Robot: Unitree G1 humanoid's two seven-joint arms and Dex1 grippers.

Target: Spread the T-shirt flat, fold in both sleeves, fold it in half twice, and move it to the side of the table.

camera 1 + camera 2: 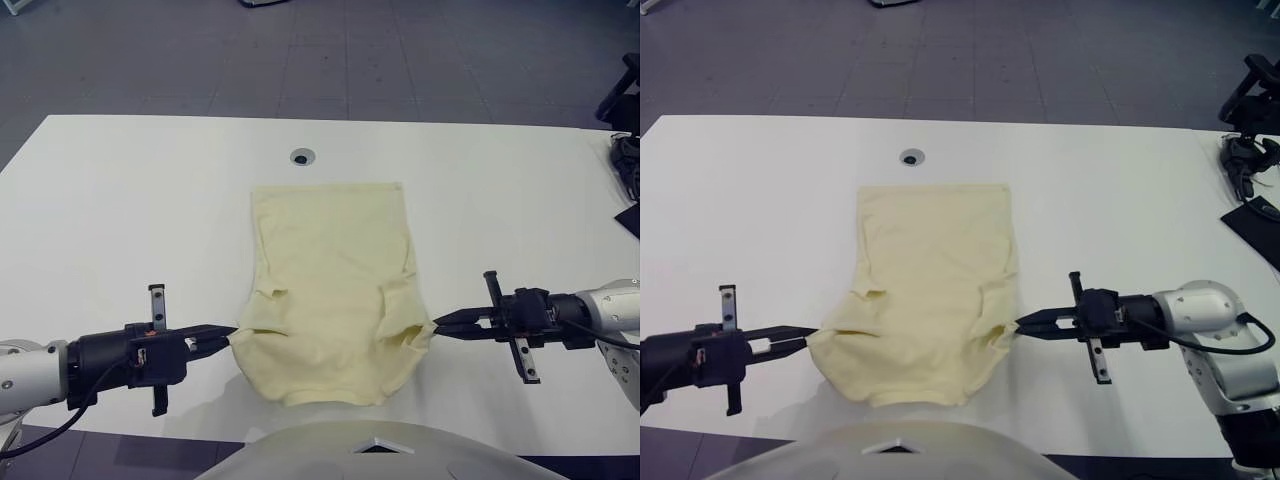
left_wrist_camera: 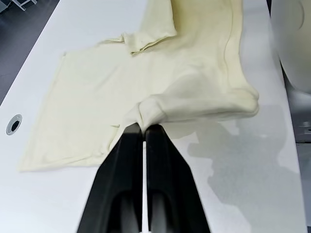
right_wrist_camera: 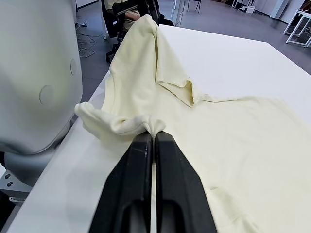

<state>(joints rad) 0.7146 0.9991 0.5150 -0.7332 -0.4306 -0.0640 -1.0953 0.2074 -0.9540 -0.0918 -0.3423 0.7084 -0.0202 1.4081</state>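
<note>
The shirt (image 1: 325, 290), pale yellow, lies on the white table (image 1: 120, 200) between the two grippers and is held at both of its near corners. The left gripper (image 1: 228, 337) has its fingers pressed together on a bunched fold of cloth at the shirt's left shoulder corner. The right gripper (image 1: 440, 323) is likewise clamped on a small wad of cloth at the right shoulder corner. Both point inward toward each other, low over the tabletop, with the wide end of the shirt between their tips. The shirt's long axis runs away from the robot, crosswise to the line joining the grippers. Its straight hem lies flat at the far end, and its rounded near end sits close to the table's near edge. Just ahead of each gripper tip a short sleeve flap lies folded onto the body of the shirt. The cloth near the pinched corners is puckered and slightly raised, while farther out it lies smooth. Beyond the hem, past both grippers, a small round port (image 1: 302, 156) is set in the tabletop. Outward of the left gripper, white tabletop runs on to the table's edge. Outward of the right gripper it runs to some black gear (image 1: 1250, 190) at the far right corner, well apart from the shirt.
</note>
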